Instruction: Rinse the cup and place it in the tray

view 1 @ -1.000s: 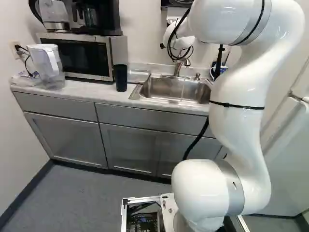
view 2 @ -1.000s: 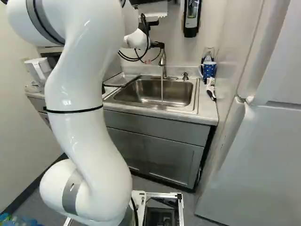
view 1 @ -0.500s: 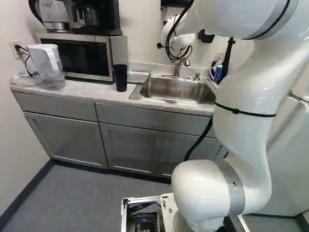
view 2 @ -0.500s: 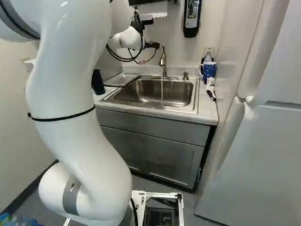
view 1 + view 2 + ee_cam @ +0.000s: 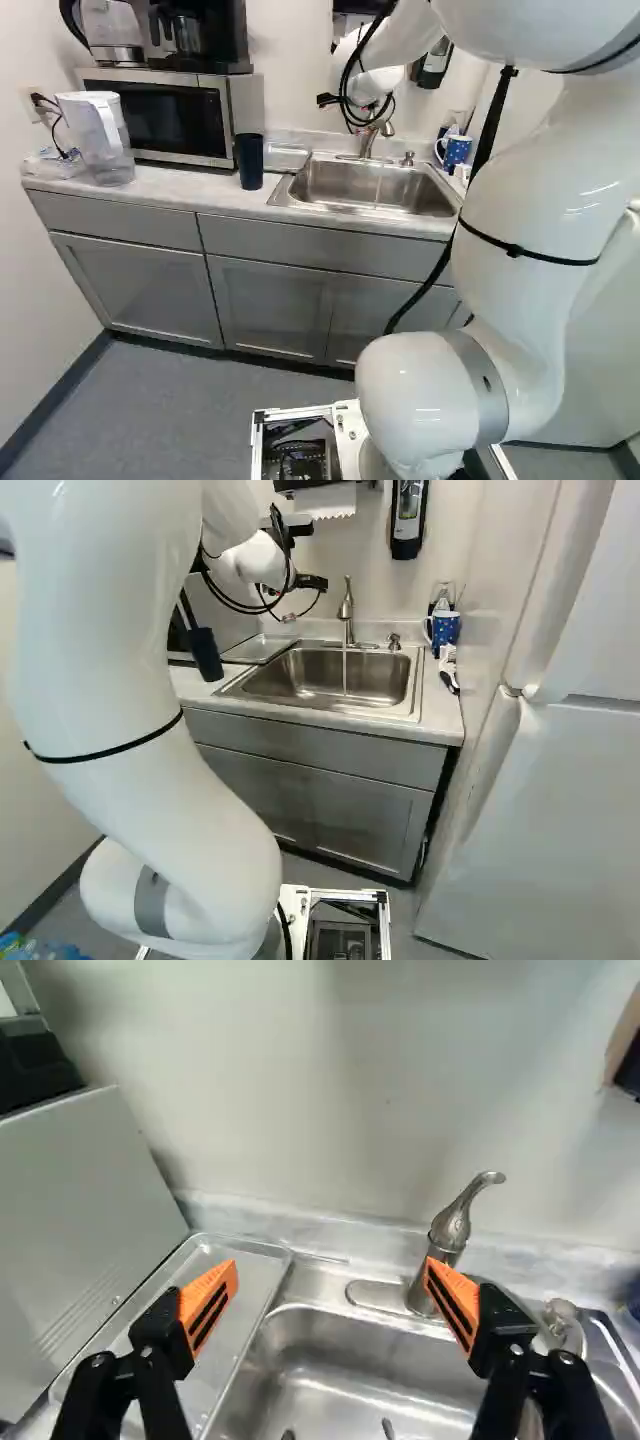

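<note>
Cup (image 5: 249,160) and gripper (image 5: 331,1278) are apart: the fingers stand wide open, with nothing between their orange pads (image 5: 210,1300). Close by, one finger lines up with the faucet (image 5: 440,1245), so a sideways swing made too low could knock it. A careless drop could also catch the rim of the tray (image 5: 235,1350) or the side of the microwave (image 5: 80,1230). The dark cup stands upright on the counter (image 5: 200,188), just beside the microwave, so a hasty approach might bump or tip it. A thin stream of water (image 5: 345,668) runs into the sink (image 5: 320,677), and rinsing could leave the cup slippery. From the gripper, the cup lies lower, past the tray on the microwave side, outside the wrist view.
</note>
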Controlling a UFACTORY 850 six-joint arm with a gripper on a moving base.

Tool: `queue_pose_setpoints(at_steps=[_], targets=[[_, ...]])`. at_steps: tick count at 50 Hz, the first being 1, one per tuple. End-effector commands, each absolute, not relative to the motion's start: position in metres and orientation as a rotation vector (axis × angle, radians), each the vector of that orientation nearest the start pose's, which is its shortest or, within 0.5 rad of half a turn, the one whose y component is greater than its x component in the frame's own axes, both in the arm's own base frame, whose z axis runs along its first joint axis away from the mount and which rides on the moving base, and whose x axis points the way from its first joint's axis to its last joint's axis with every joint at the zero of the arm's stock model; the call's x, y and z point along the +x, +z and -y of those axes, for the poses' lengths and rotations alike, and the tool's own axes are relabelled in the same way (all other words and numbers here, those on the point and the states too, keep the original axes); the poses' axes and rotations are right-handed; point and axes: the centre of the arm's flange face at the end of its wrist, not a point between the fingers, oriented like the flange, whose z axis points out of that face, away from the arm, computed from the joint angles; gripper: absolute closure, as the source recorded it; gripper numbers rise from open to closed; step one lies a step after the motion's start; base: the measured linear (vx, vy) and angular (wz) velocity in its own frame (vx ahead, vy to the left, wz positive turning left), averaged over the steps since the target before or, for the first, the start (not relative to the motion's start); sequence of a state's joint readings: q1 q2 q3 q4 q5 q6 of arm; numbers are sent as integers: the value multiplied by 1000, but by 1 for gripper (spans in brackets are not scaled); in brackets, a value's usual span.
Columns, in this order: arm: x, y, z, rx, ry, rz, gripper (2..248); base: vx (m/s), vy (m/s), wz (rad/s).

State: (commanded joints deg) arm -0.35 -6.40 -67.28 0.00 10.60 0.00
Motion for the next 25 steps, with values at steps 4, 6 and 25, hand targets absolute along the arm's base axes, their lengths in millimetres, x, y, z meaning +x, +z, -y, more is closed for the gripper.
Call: queue_pose_setpoints(at_steps=[4, 6, 25], targets=[[566, 645, 0, -2569, -1809, -1, 3, 0, 0, 0], [561, 645, -1, -2577, -1794, 3, 3, 0, 0, 0], [518, 636, -3, -2672, -1647, 7, 3, 0, 0, 0]])
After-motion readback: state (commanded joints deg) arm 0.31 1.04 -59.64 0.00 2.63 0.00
